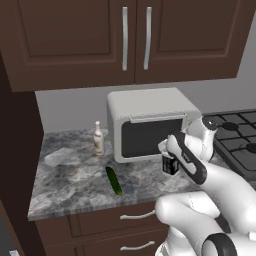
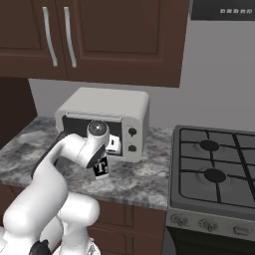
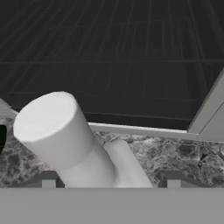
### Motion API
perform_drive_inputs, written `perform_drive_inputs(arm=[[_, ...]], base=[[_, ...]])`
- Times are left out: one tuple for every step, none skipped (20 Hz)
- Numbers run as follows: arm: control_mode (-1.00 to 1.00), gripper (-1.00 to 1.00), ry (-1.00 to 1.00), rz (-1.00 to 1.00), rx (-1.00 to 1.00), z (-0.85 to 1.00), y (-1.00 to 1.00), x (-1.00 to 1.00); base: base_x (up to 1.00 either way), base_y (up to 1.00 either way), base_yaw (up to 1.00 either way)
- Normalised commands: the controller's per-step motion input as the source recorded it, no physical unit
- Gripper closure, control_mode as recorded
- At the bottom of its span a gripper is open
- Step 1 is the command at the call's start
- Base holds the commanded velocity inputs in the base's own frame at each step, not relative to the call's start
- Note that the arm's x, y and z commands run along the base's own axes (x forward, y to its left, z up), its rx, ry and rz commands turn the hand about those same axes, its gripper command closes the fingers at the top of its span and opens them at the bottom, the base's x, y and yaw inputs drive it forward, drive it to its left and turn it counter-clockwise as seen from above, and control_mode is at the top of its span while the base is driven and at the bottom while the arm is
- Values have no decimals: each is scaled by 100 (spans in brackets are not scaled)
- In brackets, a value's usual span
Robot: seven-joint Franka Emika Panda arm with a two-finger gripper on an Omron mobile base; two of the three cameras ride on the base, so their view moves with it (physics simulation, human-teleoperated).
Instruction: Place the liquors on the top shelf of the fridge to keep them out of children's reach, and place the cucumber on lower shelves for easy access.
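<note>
My gripper [image 1: 169, 160] [image 2: 102, 162] [image 3: 111, 180] hangs just in front of the microwave door, low over the counter, shut on the squat dark liquor bottle [image 1: 171, 167] [image 2: 101, 170]. The hand view has the bottle's white neck [image 3: 57, 131] rising between the two fingertips. The slim cream-white liquor bottle [image 1: 98, 139] stands upright on the counter left of the microwave. The dark green cucumber [image 1: 114, 180] lies flat near the counter's front edge, left of my hand. The fridge and its shelves are out of view.
The white microwave [image 1: 150, 122] [image 2: 104, 122] stands at the back of the grey marble counter [image 1: 70, 192] [image 2: 144, 182], its dark door [image 3: 109, 57] close ahead of the hand. A gas stove [image 1: 235, 132] [image 2: 214, 164] lies to the right. Dark wall cabinets [image 1: 125, 40] hang overhead.
</note>
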Motion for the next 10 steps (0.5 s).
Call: perform_drive_inputs(arm=[[-100,100,-17,0,6,98,-16,-34],[-100,100,-16,0,8,98,-20,-36],[-100,100,-14,0,7,94,-16,-31],[-100,100,-10,0,5,86,-19,-39],[-100,100,-3,0,2,82,-18,-44],[-100,100,0,0,1,79,-16,-44],[-100,100,0,0,0,76,-14,-56],[-100,100,0,0,0,77,-14,-63],[-100,100,0,1,0,74,-14,-69],[-100,100,0,0,0,79,-16,-66]], base=[[0,0,0],[0,0,0],[0,0,0],[0,0,0],[0,0,0],[0,0,0],[0,0,0],[0,0,0],[0,0,0],[0,0,0]])
